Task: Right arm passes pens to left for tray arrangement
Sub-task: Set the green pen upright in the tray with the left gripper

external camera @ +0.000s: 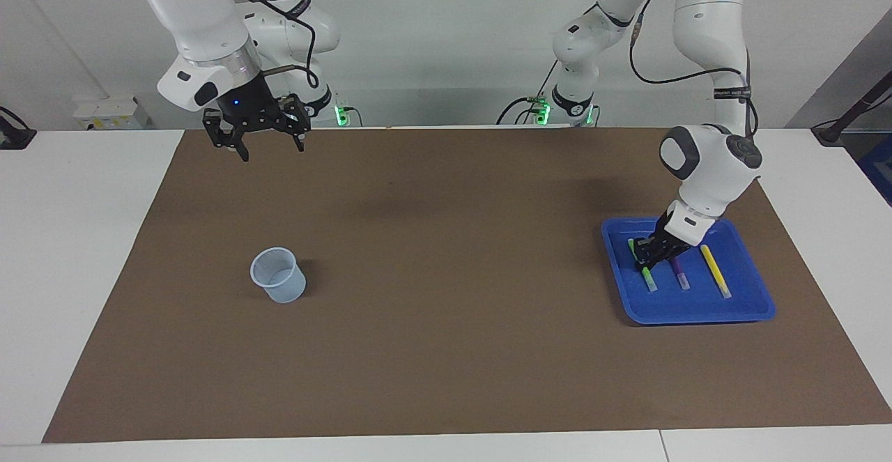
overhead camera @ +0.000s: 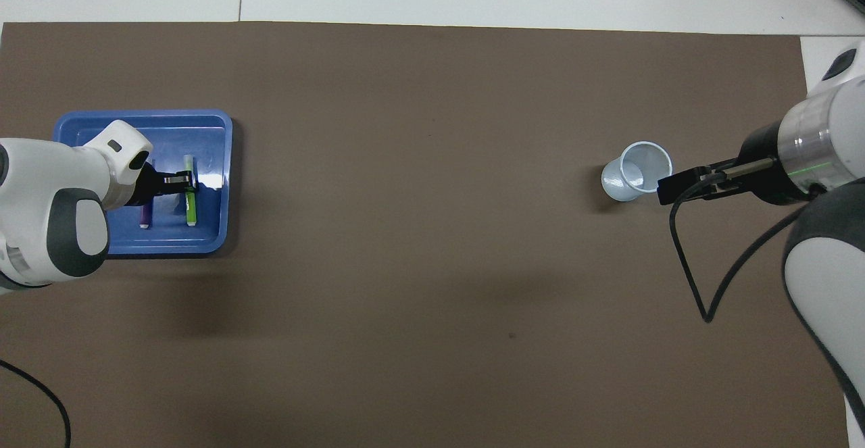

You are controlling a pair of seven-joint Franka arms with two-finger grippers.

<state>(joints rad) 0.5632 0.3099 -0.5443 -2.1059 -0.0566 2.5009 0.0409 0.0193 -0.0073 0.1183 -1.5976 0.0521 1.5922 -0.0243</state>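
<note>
Green pen (external camera: pixel 645 272): left gripper (external camera: pixel 647 258) is setting it in the tray (external camera: pixel 697 312), jaws state unclear.
Right gripper (external camera: pixel 265 143): waiting, jaws open.
Next: release, retract.

A small translucent pale-blue cup (external camera: pixel 278 276) stands upright and open-mouthed on a brown mat (external camera: pixel 446 350) toward the right arm's end of a white table (external camera: pixel 77 239). The mat covers most of the tabletop. A black cable (overhead camera: pixel 703 279) loops above the mat near the cup, and a white socket box (external camera: pixel 110 112) sits against the wall.
</note>
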